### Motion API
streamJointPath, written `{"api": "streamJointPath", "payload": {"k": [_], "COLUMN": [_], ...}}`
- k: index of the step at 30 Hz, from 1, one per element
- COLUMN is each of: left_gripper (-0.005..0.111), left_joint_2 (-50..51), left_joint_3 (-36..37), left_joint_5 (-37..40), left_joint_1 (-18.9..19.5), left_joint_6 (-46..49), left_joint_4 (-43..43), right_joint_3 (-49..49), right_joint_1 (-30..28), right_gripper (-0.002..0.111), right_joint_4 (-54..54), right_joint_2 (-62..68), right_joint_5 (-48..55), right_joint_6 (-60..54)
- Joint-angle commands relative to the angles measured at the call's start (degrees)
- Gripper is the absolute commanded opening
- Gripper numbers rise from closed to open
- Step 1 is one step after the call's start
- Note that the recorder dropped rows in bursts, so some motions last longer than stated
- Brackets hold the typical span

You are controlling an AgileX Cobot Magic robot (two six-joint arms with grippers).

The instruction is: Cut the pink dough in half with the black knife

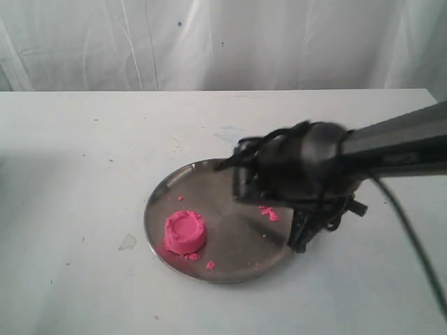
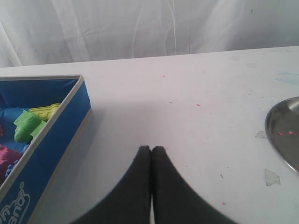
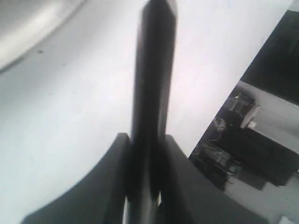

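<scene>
On the white table (image 1: pixel 70 174), exterior view: round steel plate (image 1: pixel 234 241) near centre, right arm reaching in from 3 o'clock.

Pink dough (image 1: pixel 185 232): one whole short puck with a dimpled top, uncut. It sits on the plate at about 8 o'clock, just inside the rim. Pink crumbs (image 1: pixel 269 213) lie near 3 o'clock of the plate centre, with a few more just beside the puck and toward 6 o'clock.

Right gripper (image 3: pixel 145 140): jaws part-way closed, clamped on the black knife (image 3: pixel 154 70). Both fingers (image 3: pixel 114 186) press against the sides of the slim black bar, no gap visible on either side. The knife runs straight out from between the fingertips. Its far end is over bare table, apart from the plate, whose rim shows only at the edge of the right wrist view. In the exterior view the gripper hangs at the plate's rim at about 4 o'clock, well apart from the dough. The arm's bulk hides the knife there, so whether the blade touches the table cannot be told.

Left gripper (image 2: pixel 151 149): fully closed, fingertips touching, nothing between them. It hovers over bare table between a blue box (image 2: pixel 60 126) holding green moulds (image 2: pixel 28 123) and the plate's edge.
</scene>
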Motion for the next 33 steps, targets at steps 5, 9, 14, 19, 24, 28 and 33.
{"api": "streamJointPath", "payload": {"k": [5, 9, 14, 19, 24, 28, 33], "left_gripper": [0.0, 0.0, 0.0, 0.0, 0.0, 0.0, 0.0], "left_joint_2": [0.5, 11.6, 33.0, 55.9, 70.7, 74.7, 77.6], "left_joint_3": [-0.4, -6.2, -15.1, -15.2, -16.7, -24.4, -31.0], "left_joint_5": [-37.9, -67.8, -44.9, -46.9, -50.7, -26.8, -10.0], "left_joint_1": [0.1, 0.1, -0.2, -4.6, -13.7, -19.9, -23.3], "left_joint_6": [-4.3, -20.0, -13.0, -18.0, -22.5, -46.1, -51.0], "left_joint_4": [0.5, 1.3, 19.6, 21.1, 41.0, 57.7, 65.6], "right_joint_3": [0.1, 0.1, 0.1, 0.1, 0.1, 0.1, 0.1], "right_joint_1": [-18.0, -18.9, -18.9, -18.9, -18.9, -18.9, -18.9], "right_gripper": [0.0, 0.0, 0.0, 0.0, 0.0, 0.0, 0.0], "right_joint_4": [44.4, 61.7, 63.2, 62.3, 59.4, 57.5, 57.5], "right_joint_2": [-24.1, -29.1, -29.9, -29.9, -29.9, -29.9, -29.5], "right_joint_5": [-11.6, -5.1, -9.7, -10.8, -11.0, -14.7, -16.0], "right_joint_6": [-32.0, -40.8, -41.2, -41.2, -41.2, -40.2, -40.0]}}
